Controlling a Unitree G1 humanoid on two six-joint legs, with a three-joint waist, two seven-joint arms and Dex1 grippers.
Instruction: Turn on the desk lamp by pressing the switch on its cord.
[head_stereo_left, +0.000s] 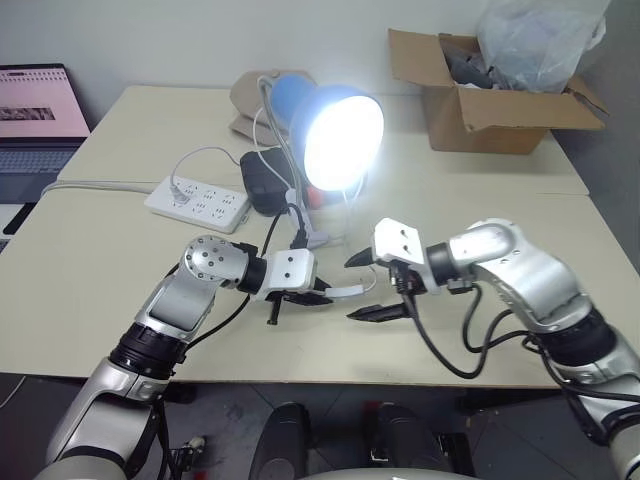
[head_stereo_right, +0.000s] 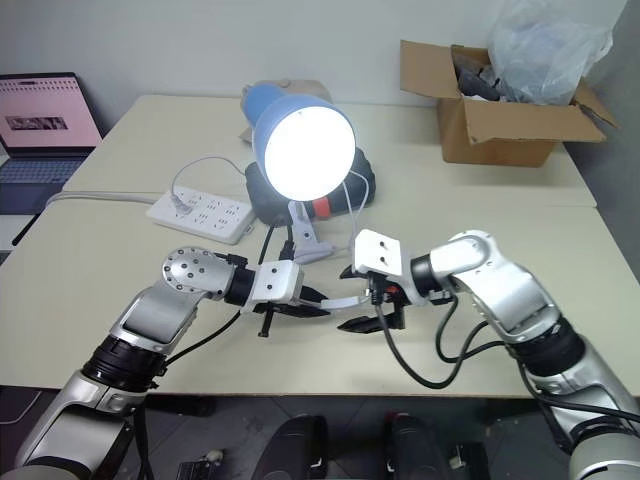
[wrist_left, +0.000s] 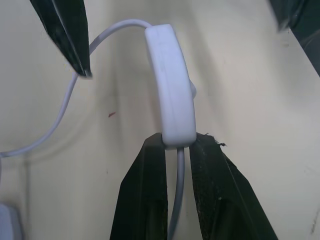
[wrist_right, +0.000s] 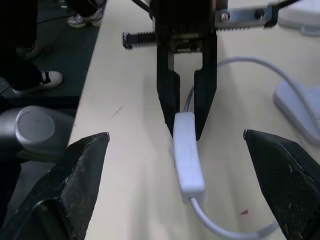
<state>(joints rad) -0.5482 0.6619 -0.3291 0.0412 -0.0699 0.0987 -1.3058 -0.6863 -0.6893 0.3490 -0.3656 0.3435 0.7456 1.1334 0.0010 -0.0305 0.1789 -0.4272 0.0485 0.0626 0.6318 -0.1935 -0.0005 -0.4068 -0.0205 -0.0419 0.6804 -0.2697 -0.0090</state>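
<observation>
- The switch (wrist_left: 170, 85) is held above the tabletop (head_stereo_left: 100, 290), in front of the desk lamp (head_stereo_left: 335, 135), whose bulb is seen lit, so the press is judged already made.
- The left claw (head_stereo_left: 318, 293) is clamped shut on one end of the switch, where the cord (wrist_left: 65, 105) enters it; the cord is seen running back between the two black fingers.
- The long axis of the switch is laid along the left claw's pointing line, so its free end is aimed toward the right claw (head_stereo_left: 368, 285).
- The right claw is spread wide and nothing is held in it; one finger is placed on each side of the switch's free end, clear of it.
- The switch is thus found straight ahead of the right claw, between its open fingers, and end-on to it.
- The left arm is the nearer one, being in contact; any further move is judged to be a release or a withdrawal along that shared axis.
</observation>
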